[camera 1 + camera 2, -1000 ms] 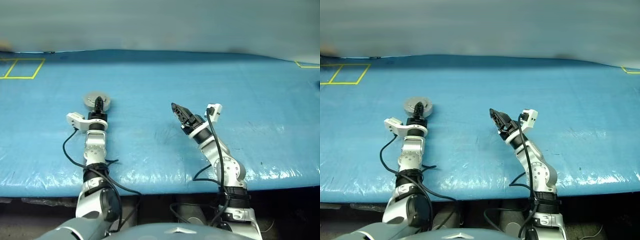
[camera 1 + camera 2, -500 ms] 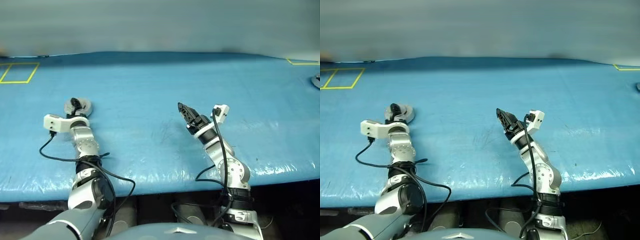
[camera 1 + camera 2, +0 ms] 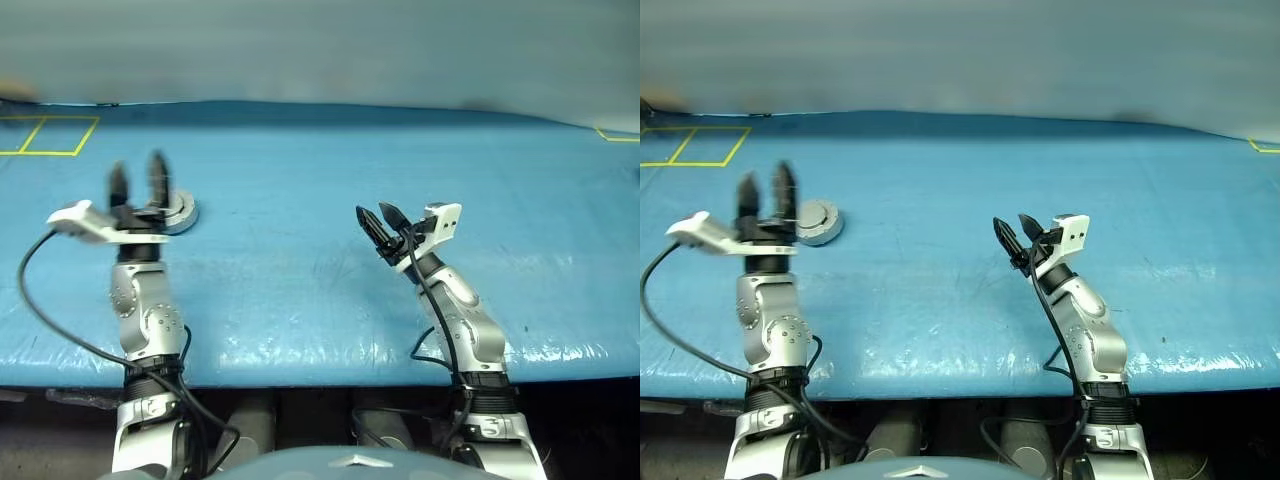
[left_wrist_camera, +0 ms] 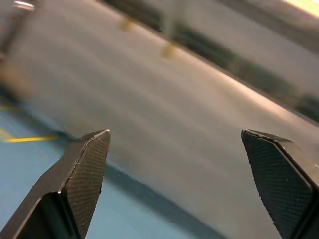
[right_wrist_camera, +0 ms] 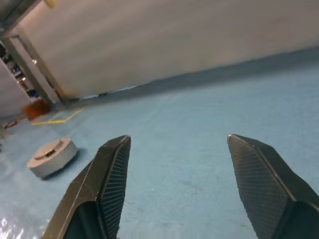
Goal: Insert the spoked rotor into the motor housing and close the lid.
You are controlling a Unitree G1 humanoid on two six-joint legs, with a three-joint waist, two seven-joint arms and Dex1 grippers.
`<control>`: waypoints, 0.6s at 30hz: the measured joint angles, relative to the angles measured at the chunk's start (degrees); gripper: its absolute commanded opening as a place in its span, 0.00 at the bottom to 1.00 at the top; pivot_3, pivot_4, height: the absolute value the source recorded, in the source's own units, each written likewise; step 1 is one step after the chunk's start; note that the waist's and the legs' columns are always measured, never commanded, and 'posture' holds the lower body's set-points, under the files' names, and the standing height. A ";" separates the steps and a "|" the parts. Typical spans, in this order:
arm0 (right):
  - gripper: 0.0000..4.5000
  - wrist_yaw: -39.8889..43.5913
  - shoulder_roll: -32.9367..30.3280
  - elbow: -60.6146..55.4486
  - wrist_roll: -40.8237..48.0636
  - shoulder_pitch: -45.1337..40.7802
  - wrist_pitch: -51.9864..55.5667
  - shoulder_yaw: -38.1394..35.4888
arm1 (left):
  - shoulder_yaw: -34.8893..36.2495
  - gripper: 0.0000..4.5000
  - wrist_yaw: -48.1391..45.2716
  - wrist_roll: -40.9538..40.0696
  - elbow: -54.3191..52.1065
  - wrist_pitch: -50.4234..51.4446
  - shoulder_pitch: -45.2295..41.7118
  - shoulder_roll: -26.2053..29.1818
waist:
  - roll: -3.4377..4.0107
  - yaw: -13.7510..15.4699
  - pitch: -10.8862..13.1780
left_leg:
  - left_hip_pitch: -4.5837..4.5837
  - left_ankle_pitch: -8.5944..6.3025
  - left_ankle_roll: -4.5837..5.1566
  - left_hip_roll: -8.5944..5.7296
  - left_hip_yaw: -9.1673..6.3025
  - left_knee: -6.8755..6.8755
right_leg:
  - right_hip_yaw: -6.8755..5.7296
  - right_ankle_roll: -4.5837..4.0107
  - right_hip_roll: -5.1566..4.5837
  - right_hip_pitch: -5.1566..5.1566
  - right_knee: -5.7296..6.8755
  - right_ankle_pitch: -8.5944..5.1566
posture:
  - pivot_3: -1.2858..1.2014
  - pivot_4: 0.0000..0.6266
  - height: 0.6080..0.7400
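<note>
Housing (image 3: 818, 221) sat closed on the blue table cover (image 3: 940, 270), a grey puck left of centre in the right eye frame, its lid (image 5: 52, 149) down on top (no rotor could be made out). Nearest the camera, low in the frame, both arms rose from the table's front edge. The right gripper (image 3: 1015, 238) hung just right of centre, its two black fingers parted with bare cover between them, holding nothing. In the right wrist frame the puck lay well apart from those fingertips (image 5: 118, 149), at the left edge of the picture. The left gripper (image 3: 765, 192) stood upright at the left, jaws spread wide and empty, just beside the puck and lifted off it. Farther back, yellow tape lines (image 3: 695, 146) marked the cover's upper left corner. A pale wall (image 3: 960, 55) closed off the top of the frame.
</note>
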 measured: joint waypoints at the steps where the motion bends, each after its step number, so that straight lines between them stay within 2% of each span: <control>1: 0.72 1.80 -2.52 0.57 -1.76 0.14 -1.08 1.12 | -5.02 0.99 -3.11 3.88 -0.71 2.84 1.13 4.03 | 0.05 -0.35 0.00 | 0.04 0.00 0.00 0.03 0.00 -0.06 | 0.01 0.01 0.04 -0.02 0.02 -0.07 | 0.52 0.24 1.00; 4: 0.72 5.59 -8.05 2.23 -6.36 0.31 -4.30 2.32 | -13.33 0.99 -8.44 11.29 -0.54 8.06 3.30 9.21 | 0.15 -1.41 -0.02 | 0.17 0.00 0.01 0.12 0.04 -0.17 | 0.07 -0.16 0.12 -0.04 0.11 -0.36 | 0.52 0.24 1.00; 7: 0.72 8.22 -11.30 4.33 -10.82 0.32 -7.76 4.21 | -16.45 0.99 -12.19 13.98 0.13 9.39 3.87 10.40 | 0.14 -1.71 -0.02 | 0.20 0.00 0.01 0.21 0.03 -0.17 | 0.07 -0.21 0.19 -0.05 0.16 -0.39 | 0.52 0.24 1.00; 10: 0.85 11.21 -13.27 5.61 -13.61 0.82 -9.48 6.89 | -19.33 1.00 -15.86 16.22 0.23 10.10 4.74 11.88 | 0.14 -1.69 -0.02 | 0.21 0.00 0.01 0.21 0.04 -0.16 | 0.07 -0.23 0.18 -0.02 0.17 -0.40 | 0.52 0.24 1.00; 12: 1.00 12.70 -13.31 6.21 -13.93 1.53 -10.38 8.00 | -20.51 1.00 -17.16 17.11 0.59 10.41 5.85 11.79 | 0.13 -1.57 -0.01 | 0.21 0.00 0.01 0.21 0.06 -0.15 | 0.09 -0.23 0.16 -0.01 0.15 -0.40 | 0.52 0.24 1.00; 18: 1.00 10.37 -10.72 7.24 -15.73 1.74 -15.86 8.03 | -20.15 1.00 -16.98 17.15 1.26 10.36 5.98 10.61 | 0.10 -0.77 0.00 | 0.21 0.00 0.01 0.21 0.07 -0.07 | 0.09 -0.21 0.16 0.01 0.18 -0.39 | 0.52 0.24 1.00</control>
